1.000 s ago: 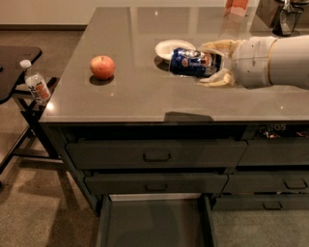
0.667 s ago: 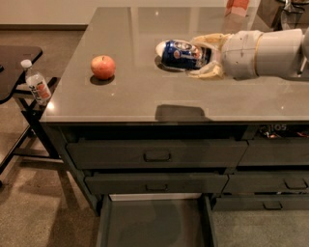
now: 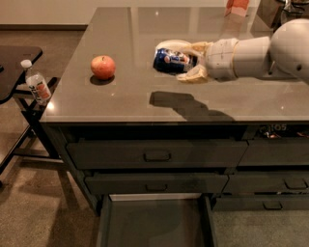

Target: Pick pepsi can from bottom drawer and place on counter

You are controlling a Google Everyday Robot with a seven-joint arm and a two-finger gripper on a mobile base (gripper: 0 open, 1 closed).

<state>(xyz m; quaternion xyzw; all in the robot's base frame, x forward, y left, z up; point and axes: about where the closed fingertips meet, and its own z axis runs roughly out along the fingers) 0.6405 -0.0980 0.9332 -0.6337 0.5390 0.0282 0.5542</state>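
The pepsi can (image 3: 170, 60), blue with a white-red logo, lies sideways in my gripper (image 3: 186, 61), which is shut on it. The gripper reaches in from the right and holds the can in the air above the middle of the counter (image 3: 125, 96); its shadow falls on the slab below. The bottom drawer (image 3: 154, 222) stands pulled open at the lower middle, its flat dark tray showing nothing inside.
A red apple (image 3: 103, 66) sits on the counter's left part. A white plate is mostly hidden behind the can. A clear bottle with orange label (image 3: 36, 86) stands beside a small black side table (image 3: 14, 58) at the left. An orange object (image 3: 236, 6) is at the counter's back.
My gripper with the can has moved a little left and down over the counter; its shadow on the slab has shifted left and grown.
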